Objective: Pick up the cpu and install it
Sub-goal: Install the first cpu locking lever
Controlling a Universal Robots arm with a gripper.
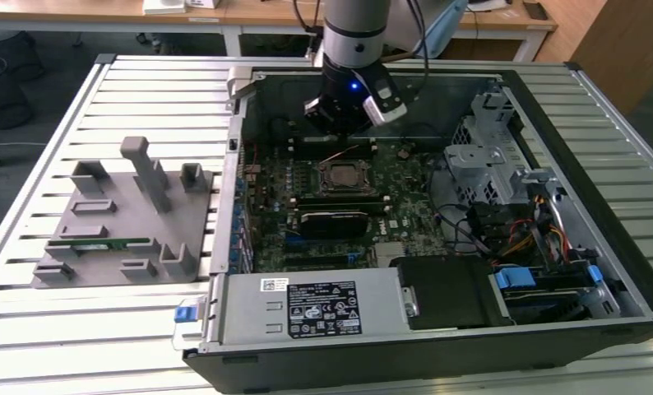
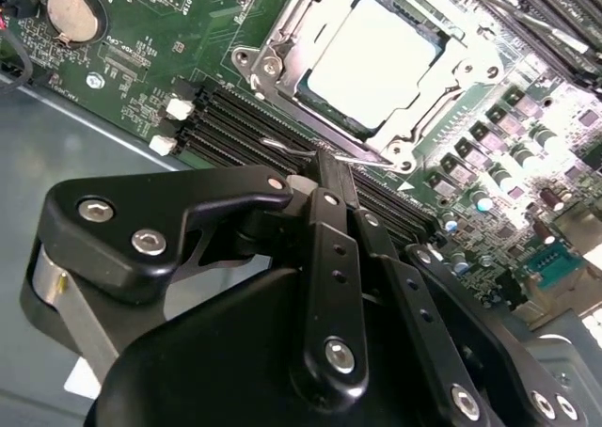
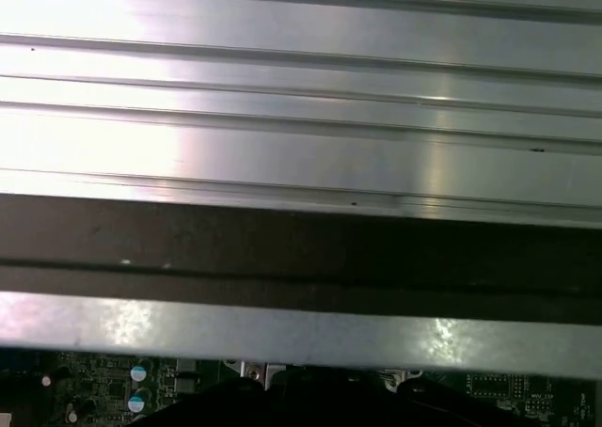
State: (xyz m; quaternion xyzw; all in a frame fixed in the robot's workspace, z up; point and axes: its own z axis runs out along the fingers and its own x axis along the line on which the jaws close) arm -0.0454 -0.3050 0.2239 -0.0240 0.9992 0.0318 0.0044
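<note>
The cpu [image 2: 376, 55], a flat square chip with a silvery-white top, lies in the motherboard socket with the metal retention frame [image 2: 273, 65] around it. In the exterior view the socket [image 1: 343, 175] sits mid-board inside the open computer case. My gripper [image 2: 329, 164] hangs just beside the socket, over the black memory slots [image 2: 235, 126], with its black fingers drawn together and nothing between them. A thin wire lever [image 2: 296, 150] runs by the fingertips. In the exterior view the gripper [image 1: 345, 123] hovers over the board just behind the socket.
A grey fixture [image 1: 123, 218] with a green memory stick [image 1: 102, 244] stands on the slatted table at the exterior view's left. Inside the case are a black block [image 1: 332, 222], the power supply [image 1: 304, 309] and a drive cage [image 1: 486, 164]. The case wall [image 3: 301, 248] rises close by.
</note>
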